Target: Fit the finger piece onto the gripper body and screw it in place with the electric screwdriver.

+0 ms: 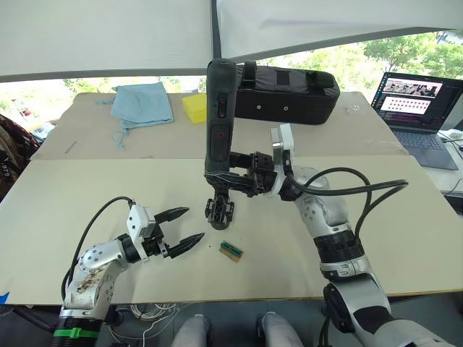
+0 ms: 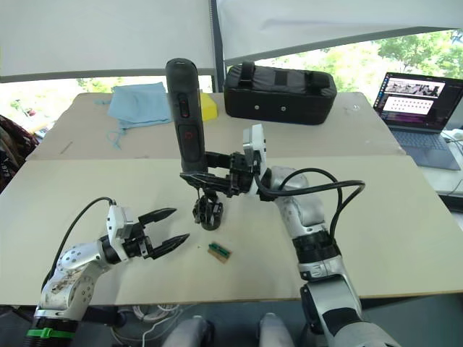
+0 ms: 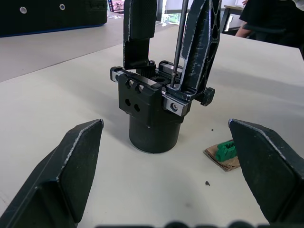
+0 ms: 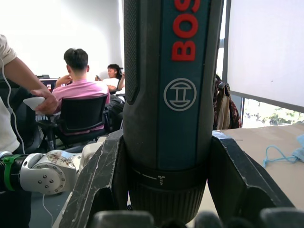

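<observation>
Looking down from the left eye view, the right end effector (image 1: 230, 176) is clamped on the lower barrel of the electric screwdriver (image 1: 219, 119), which stands upright over the gripper body (image 1: 219, 211) on the pale surface (image 1: 87, 188). The left end effector (image 1: 184, 226) hangs just beside the body with its fingers spread and nothing between them. A small green-and-brown block (image 1: 231, 250) lies near the body, between the two arms. Nothing steadies the body here, so I judge that any sideways push or twist from the bit could tip or spin it on its round base.

The right eye view gives the same layout; the black zipped bag (image 2: 281, 90), blue cloth (image 2: 139, 101) and laptop (image 2: 423, 101) sit well apart at the back and pose no hazard.

From the left wrist view, the thin metal bit (image 3: 179, 40) comes down onto a screw at the top of the body, right beside the finger piece (image 3: 202, 47), which stands upright in its slot on the body. If the bit sits off-centre, it could cam out, slide off the screw head, or nudge the finger piece askew.

In the right wrist view, the screwdriver fills the gap between the two black fingers (image 4: 97, 185), gripped near its collar. With the grasp so low and the long handle above, the tool could lean in the grip under load. People sit at desks in the background.
</observation>
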`<action>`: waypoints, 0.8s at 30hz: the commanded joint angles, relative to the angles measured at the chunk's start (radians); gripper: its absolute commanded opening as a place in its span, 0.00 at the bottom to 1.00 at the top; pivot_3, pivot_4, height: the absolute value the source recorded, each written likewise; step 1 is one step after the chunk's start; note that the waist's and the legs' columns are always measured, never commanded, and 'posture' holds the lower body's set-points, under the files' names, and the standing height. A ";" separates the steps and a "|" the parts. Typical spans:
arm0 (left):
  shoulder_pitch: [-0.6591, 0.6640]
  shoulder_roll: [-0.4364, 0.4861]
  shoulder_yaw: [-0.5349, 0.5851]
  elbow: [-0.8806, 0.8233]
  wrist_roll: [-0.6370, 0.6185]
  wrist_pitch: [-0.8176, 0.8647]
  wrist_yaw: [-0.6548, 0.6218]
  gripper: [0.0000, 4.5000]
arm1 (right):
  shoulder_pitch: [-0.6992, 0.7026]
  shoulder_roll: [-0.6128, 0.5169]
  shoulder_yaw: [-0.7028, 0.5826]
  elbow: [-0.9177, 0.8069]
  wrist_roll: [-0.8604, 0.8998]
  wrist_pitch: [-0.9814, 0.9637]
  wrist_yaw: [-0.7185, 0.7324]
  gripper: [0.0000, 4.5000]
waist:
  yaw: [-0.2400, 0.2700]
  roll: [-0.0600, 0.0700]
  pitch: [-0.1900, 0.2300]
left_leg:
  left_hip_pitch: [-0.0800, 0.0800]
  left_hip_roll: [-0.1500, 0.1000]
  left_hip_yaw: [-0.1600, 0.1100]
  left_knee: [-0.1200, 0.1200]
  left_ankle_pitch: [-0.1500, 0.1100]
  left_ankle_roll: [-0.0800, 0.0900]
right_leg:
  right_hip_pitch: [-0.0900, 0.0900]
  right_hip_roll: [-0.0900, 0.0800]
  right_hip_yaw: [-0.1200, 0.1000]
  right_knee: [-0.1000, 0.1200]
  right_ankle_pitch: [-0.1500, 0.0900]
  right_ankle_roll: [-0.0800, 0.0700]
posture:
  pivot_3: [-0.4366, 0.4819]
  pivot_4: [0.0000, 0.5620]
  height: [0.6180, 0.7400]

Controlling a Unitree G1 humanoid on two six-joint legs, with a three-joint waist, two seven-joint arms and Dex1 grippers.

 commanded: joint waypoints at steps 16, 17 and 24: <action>-0.044 0.004 -0.039 0.025 0.040 0.001 0.034 1.00 | 0.004 0.006 0.004 -0.017 -0.011 -0.051 -0.002 0.42 | 0.000 0.000 0.000 | 0.001 0.000 0.000 0.000 0.000 0.000 | 0.000 0.000 0.000 0.000 0.000 0.000 | 0.48 0.27 1.00; -0.051 0.005 -0.044 0.039 0.050 -0.002 0.034 1.00 | 0.005 0.006 0.004 -0.017 -0.012 -0.051 -0.002 0.42 | 0.000 0.000 0.000 | 0.001 0.000 0.000 0.000 0.000 0.000 | 0.001 0.000 0.000 0.000 0.000 0.000 | 0.48 0.27 1.00; -0.108 -0.015 -0.081 0.132 0.111 -0.028 0.039 1.00 | 0.011 0.006 0.011 -0.020 -0.013 -0.057 0.000 0.42 | 0.001 0.000 0.000 | 0.001 0.000 0.000 0.000 0.000 0.000 | 0.001 0.000 0.000 0.000 0.000 0.000 | 0.48 0.27 1.00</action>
